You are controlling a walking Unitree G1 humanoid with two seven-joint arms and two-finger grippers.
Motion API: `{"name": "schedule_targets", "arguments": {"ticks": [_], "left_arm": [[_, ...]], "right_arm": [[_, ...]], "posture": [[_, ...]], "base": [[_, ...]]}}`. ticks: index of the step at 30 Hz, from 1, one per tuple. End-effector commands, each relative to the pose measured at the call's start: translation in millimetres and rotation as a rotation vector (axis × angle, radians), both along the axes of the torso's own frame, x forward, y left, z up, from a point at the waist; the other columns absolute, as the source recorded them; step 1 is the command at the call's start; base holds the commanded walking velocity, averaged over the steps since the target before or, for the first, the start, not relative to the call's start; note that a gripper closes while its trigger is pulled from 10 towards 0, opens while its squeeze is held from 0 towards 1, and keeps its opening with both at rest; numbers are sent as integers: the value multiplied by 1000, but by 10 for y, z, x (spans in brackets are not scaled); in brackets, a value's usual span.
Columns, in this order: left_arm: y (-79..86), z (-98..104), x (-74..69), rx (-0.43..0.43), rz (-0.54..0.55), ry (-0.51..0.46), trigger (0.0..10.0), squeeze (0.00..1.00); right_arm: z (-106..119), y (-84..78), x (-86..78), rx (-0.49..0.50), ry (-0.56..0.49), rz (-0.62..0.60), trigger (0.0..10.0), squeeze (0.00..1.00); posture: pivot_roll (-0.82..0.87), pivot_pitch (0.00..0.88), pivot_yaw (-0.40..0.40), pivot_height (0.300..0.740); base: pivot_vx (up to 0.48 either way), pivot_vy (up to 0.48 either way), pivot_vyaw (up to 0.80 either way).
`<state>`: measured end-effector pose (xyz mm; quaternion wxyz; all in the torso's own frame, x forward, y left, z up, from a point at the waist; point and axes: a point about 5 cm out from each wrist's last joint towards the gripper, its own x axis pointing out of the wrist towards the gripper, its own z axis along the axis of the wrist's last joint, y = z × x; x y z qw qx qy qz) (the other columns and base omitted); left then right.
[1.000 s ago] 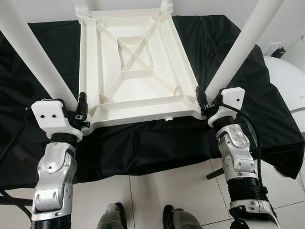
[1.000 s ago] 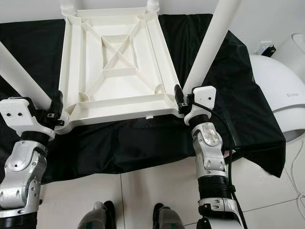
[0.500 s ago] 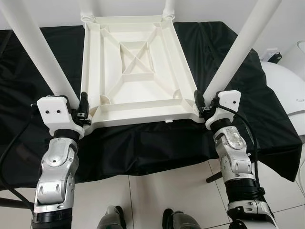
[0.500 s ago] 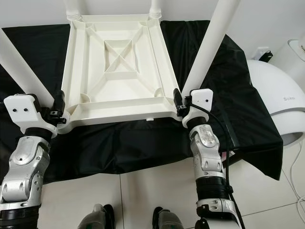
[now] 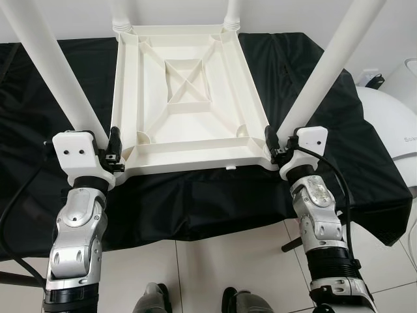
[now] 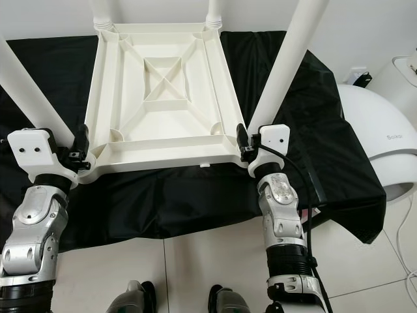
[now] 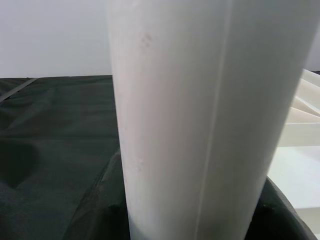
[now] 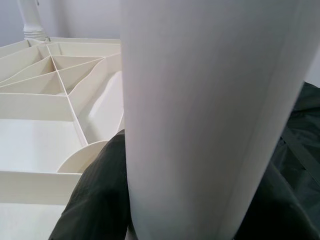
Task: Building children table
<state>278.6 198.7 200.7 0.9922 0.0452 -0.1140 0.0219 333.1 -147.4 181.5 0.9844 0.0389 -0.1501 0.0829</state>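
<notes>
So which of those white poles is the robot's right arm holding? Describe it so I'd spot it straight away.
Start at the black cloth over the work surface, where the white table top lies upside down, ribs showing, a leg at each corner. The right gripper grips the near right leg at its base. Unlike the two short-looking far legs, it rises long towards the camera, opposite the left gripper's leg.

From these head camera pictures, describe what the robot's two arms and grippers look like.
Both arms are jointed silver metal with black collars. Each ends in a white block housing with two dark holes, carrying black fingers: left gripper, right gripper. A black cable loops along the right arm; another trails beside the left.
</notes>
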Motion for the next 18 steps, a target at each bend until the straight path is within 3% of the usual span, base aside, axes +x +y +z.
{"name": "schedule_targets", "arguments": {"ticks": [1, 18], "left_arm": [[38, -267, 5, 9, 69, 134, 10000, 0], [14, -271, 6, -5, 53, 131, 10000, 0]], "right_arm": [[-177, 150, -9, 30, 81, 51, 10000, 0], [-168, 196, -16, 26, 72, 56, 10000, 0]], "posture": [[-8, 202, -15, 740], [-14, 187, -20, 740]], "base": [[0, 0, 0], [0, 0, 0]]}}
